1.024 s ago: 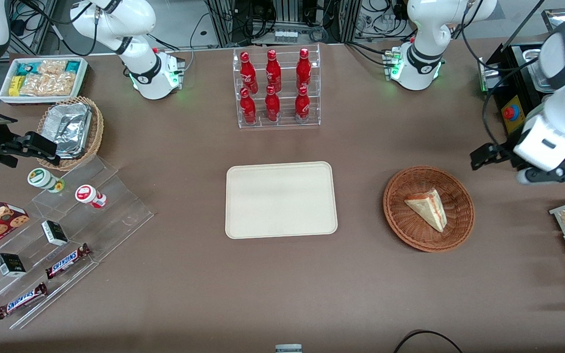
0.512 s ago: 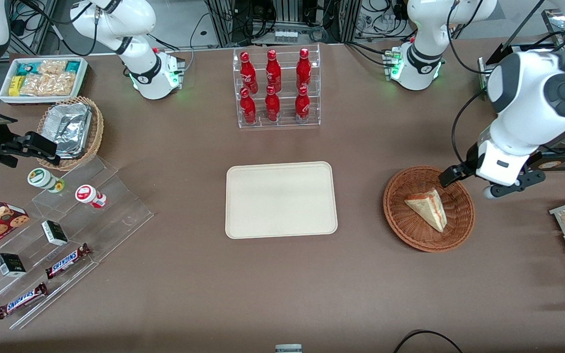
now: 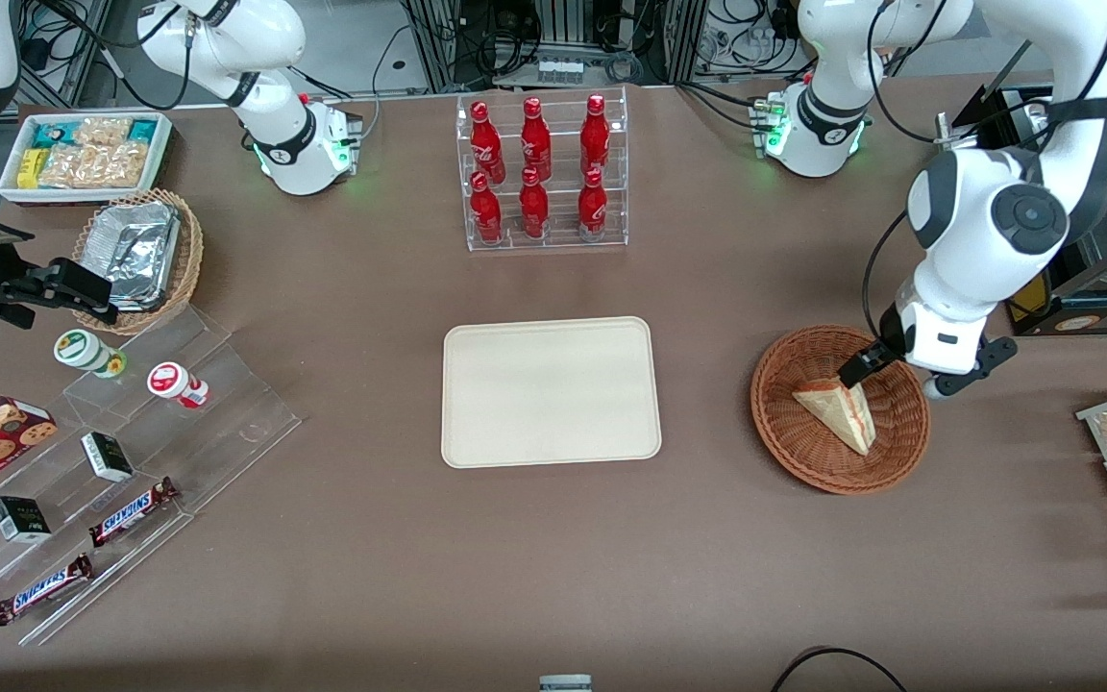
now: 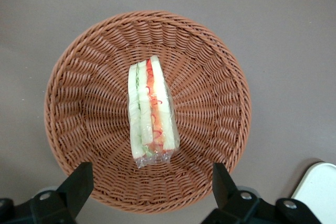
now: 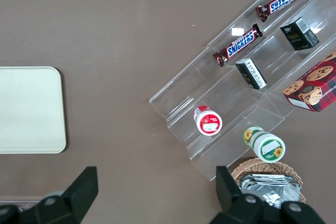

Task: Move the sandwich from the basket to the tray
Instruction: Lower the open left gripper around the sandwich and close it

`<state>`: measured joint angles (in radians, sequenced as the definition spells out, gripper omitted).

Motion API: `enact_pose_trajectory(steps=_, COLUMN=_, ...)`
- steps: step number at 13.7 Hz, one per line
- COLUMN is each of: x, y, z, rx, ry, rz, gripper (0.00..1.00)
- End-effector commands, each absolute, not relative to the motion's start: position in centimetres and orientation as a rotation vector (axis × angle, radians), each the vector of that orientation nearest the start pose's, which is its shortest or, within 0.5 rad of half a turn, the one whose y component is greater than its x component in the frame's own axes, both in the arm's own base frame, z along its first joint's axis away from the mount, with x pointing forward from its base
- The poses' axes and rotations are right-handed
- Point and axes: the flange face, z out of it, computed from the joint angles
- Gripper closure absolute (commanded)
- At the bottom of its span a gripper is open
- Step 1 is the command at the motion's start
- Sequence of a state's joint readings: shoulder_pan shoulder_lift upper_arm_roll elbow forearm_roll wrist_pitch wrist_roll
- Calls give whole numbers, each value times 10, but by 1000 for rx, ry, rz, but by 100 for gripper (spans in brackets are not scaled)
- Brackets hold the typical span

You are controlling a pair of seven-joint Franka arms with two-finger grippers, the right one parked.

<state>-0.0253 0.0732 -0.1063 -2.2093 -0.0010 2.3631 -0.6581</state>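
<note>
Claw (image 4: pixel 149 182) hovers over the basket (image 3: pixel 784 437), fingers spread wide and holding nothing; both fingertips (image 4: pixel 79 179) show clearly apart in the wrist view. In the front view the claw (image 3: pixel 885 370) sits above the middle of the basket, directly over the sandwich.

Sandwich (image 4: pixel 151 111) lies in the middle of the basket (image 4: pixel 210 77), directly below the claw and between the lines of its two fingers, not touched. It is wrapped in clear film, resting with the layered edge facing up: white bread, green and red filling. In the front view the sandwich (image 3: pixel 840 411) is a wedge with its point toward the front camera.

Tray (image 3: pixel 551 391) sits well apart from the claw, sideways toward the parked arm's end of the table (image 3: pixel 553 557), bare. Its corner (image 4: pixel 320 190) just shows in the wrist view.

Handling, judged: light, soft, squashes easily. The film looks slick and could slip under a weak pinch, while a hard squeeze would dent the bread or push the filling out. Best hold is probably across the two flat bread faces near the thick middle, not at the thin tip. The fingers already seem lined up to straddle those faces, so a straight descent and a gentle close should do. The woven floor is uneven; fingertips may catch on the weave if they go too deep.
</note>
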Motion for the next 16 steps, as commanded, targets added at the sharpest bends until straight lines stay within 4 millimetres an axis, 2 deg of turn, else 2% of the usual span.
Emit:
enact_pose_trajectory(steps=1, x=544, y=-74, z=329, rx=-3051, ry=-916, rz=-139, gripper=0)
enact_pose_trajectory(steps=5, x=546, y=-74, z=310, rx=-3046, ry=-949, rz=-136, gripper=0)
enact_pose_trajectory(steps=11, x=537, y=-73, z=255, rx=-3056, ry=-957, rz=-144, gripper=0)
enact_pose_trajectory(steps=13, x=538, y=-72, z=246, rx=-3058, ry=-961, rz=-145, gripper=0)
enact_pose_trajectory(steps=14, x=538, y=-72, z=243, rx=-3057, ry=-963, rz=-140, gripper=7)
enact_pose_trajectory(steps=15, x=538, y=-72, z=243, rx=-3056, ry=-968, rz=-140, gripper=29)
enact_pose_trajectory(steps=16, x=538, y=-71, z=243, rx=-3056, ry=-961, rz=-141, gripper=64)
